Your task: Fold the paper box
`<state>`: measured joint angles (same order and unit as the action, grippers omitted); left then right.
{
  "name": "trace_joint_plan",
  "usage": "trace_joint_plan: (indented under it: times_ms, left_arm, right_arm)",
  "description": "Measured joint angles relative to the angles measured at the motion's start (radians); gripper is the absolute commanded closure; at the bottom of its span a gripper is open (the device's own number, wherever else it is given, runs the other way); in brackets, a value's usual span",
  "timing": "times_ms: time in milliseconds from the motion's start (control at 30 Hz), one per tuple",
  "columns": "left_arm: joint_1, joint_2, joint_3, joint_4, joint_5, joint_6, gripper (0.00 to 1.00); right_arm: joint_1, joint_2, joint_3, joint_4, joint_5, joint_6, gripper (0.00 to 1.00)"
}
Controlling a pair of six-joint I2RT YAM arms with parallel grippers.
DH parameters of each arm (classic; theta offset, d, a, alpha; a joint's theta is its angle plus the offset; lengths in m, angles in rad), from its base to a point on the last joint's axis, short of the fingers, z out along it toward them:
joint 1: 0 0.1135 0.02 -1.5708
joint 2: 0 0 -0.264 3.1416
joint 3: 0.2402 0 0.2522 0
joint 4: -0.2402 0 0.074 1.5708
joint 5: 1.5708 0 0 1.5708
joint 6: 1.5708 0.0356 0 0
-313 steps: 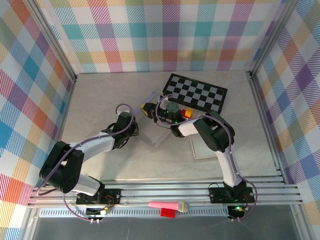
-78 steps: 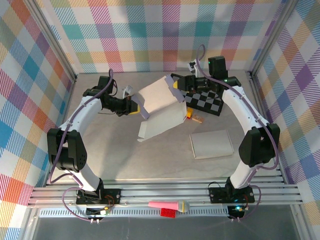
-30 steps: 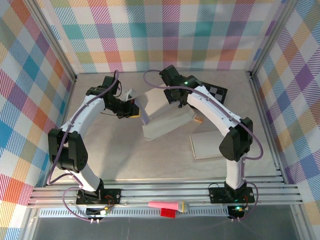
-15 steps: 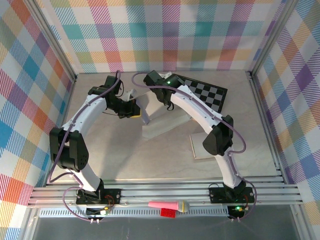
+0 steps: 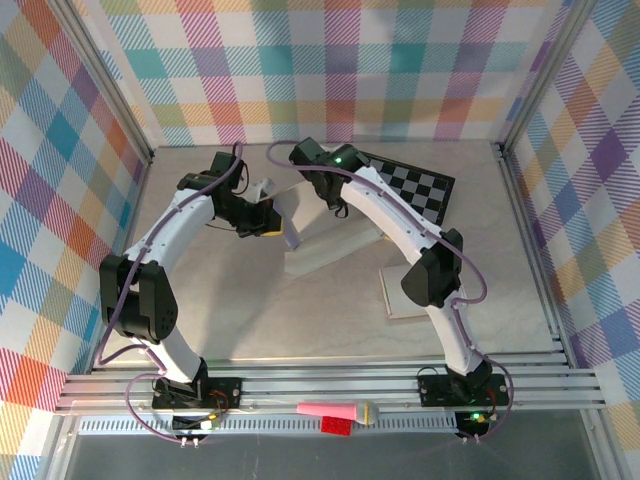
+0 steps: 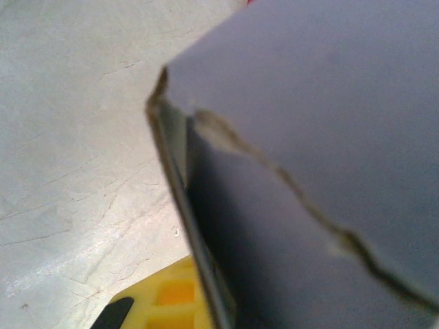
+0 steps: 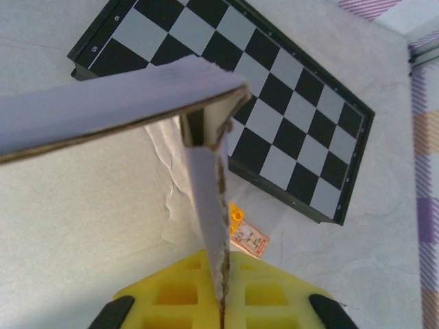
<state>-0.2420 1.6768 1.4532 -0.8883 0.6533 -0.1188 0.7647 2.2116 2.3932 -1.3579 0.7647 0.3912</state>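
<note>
The grey cardboard paper box [image 5: 325, 248] stands mid-table beside a black-and-white chessboard [image 5: 410, 190]. The right gripper [image 7: 223, 298] has swung its flap rightward away from the left gripper [image 5: 270, 222]. Both pinch cardboard edges, but the box still stands wide open.

Looks like a robotics lab test cell rather than any home or shop. Boxed in on 3 sides by plaid-printed panels [image 5: 300, 70], edged with bare aluminium framing [image 5: 112, 88]. Fitted with 2 cabled arms, left arm [image 5: 175, 225] and right arm [image 5: 400, 215], bolted to a slotted rail [image 5: 330, 385] at the near edge of a marble-look tabletop [image 5: 280, 320]. Stocked with stray props such as a chessboard [image 5: 415, 190].
</note>
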Motion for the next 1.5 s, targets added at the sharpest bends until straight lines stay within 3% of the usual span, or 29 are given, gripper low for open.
trace_joint_plan:
  times_ms: [267,567,667,767,933,1267,1500]
  left_arm:
    - [-0.008,0.000,0.000,0.005,0.011,0.000,1.00]
    - [-0.011,0.000,0.000,0.004,0.011,0.000,1.00]
    - [-0.011,0.000,0.000,0.005,0.012,0.000,1.00]
    - [-0.012,0.000,0.001,0.015,0.018,0.000,1.00]
    - [-0.013,0.000,0.001,0.030,0.018,0.000,1.00]
    - [-0.015,0.000,0.002,0.052,0.016,-0.011,1.00]
    - [-0.015,0.003,0.001,0.048,0.006,-0.023,1.00]
  right_arm:
    - [-0.058,-0.034,-0.057,0.044,-0.109,-0.019,0.77]
    - [-0.078,-0.038,-0.090,0.095,-0.143,-0.048,0.76]
    - [-0.084,-0.038,-0.092,0.108,-0.147,-0.055,0.82]
    - [-0.085,-0.038,-0.094,0.113,-0.144,-0.053,0.97]
    - [-0.073,-0.038,-0.096,0.095,-0.068,-0.013,1.00]
    - [0.031,-0.011,-0.075,0.018,0.211,0.078,1.00]
    - [0.046,0.035,-0.063,0.010,0.268,0.080,1.00]
